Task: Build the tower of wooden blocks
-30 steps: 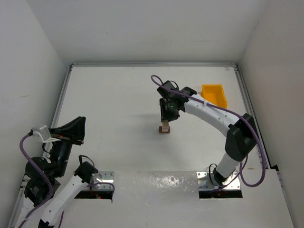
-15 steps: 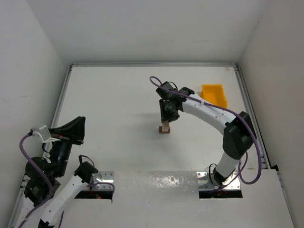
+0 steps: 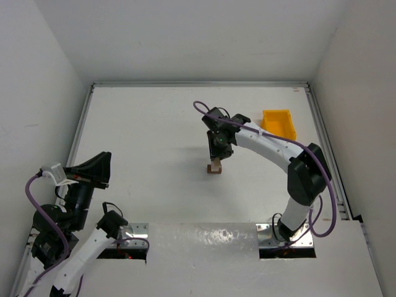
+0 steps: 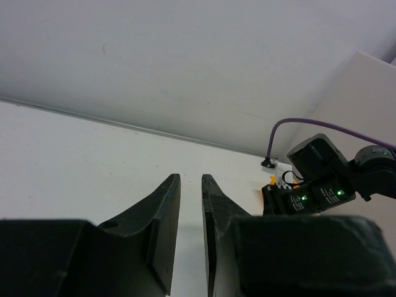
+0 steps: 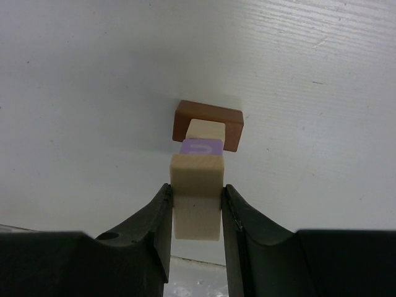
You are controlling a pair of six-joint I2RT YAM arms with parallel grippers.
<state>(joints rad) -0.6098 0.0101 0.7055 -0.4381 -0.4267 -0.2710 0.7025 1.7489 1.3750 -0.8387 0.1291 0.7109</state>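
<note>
The right hand, arm arched over mid-worktop, clamps a light tan block above the tower (the purple block shows only from its wrist). The left hand hovers near-left, fingers slightly apart, empty.

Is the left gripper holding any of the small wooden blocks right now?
No: in the left wrist view the left gripper has its jaws a narrow gap apart with nothing between them.

place: robot lab cell | shown by: white walls; white table; bolted arm bases
</note>
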